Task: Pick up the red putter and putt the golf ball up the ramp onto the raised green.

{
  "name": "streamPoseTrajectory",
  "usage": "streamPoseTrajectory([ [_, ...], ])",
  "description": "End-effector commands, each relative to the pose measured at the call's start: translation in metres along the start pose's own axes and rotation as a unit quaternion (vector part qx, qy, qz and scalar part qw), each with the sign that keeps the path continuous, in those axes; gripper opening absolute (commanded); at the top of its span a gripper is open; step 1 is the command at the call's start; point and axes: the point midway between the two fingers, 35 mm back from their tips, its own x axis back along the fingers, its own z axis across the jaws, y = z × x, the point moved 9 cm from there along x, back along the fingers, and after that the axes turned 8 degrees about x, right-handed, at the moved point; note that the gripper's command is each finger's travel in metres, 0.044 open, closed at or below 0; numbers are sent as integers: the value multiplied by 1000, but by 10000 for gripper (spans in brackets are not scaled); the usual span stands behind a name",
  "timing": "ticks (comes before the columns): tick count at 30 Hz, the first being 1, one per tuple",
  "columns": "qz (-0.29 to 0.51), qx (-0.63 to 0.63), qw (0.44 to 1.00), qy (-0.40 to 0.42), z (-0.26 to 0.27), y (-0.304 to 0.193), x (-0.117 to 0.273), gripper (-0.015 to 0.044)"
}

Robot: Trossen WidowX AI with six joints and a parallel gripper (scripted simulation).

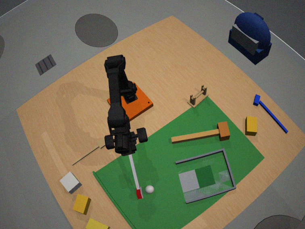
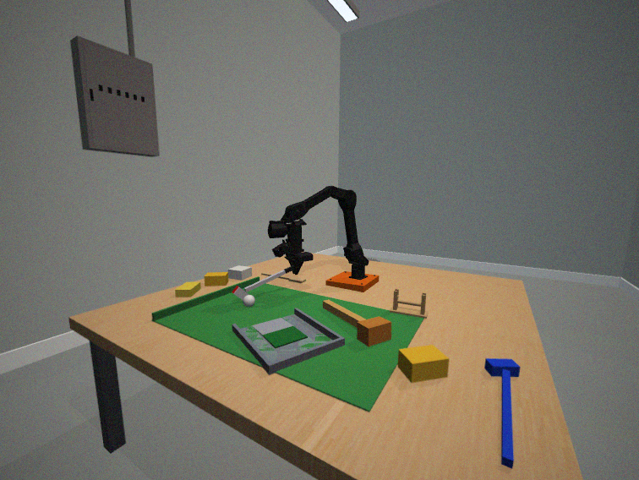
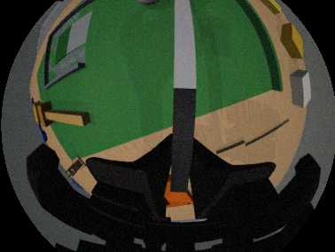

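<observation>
Extending from end effector (image 1: 128,152): red putter (image 1: 134,175)

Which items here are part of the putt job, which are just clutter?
In play: gripper shut on red putter; golf ball; ramp; raised green.

Clutter: wooden mallet, blue mallet, yellow blocks, white block, small wooden rack.

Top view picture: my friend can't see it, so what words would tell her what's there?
From above, a black robot arm's gripper holds the red putter, its red head just left of the white golf ball on a green mat. To the right sits the grey-walled raised green.
</observation>
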Motion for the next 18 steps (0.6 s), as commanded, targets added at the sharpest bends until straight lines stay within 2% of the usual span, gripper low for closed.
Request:
streamPoseTrajectory([
  [1, 0, 0, 1000, 0, 0, 0, 0, 0],
  [18, -2, 1, 1000, -5, -30, -4, -2, 0],
])
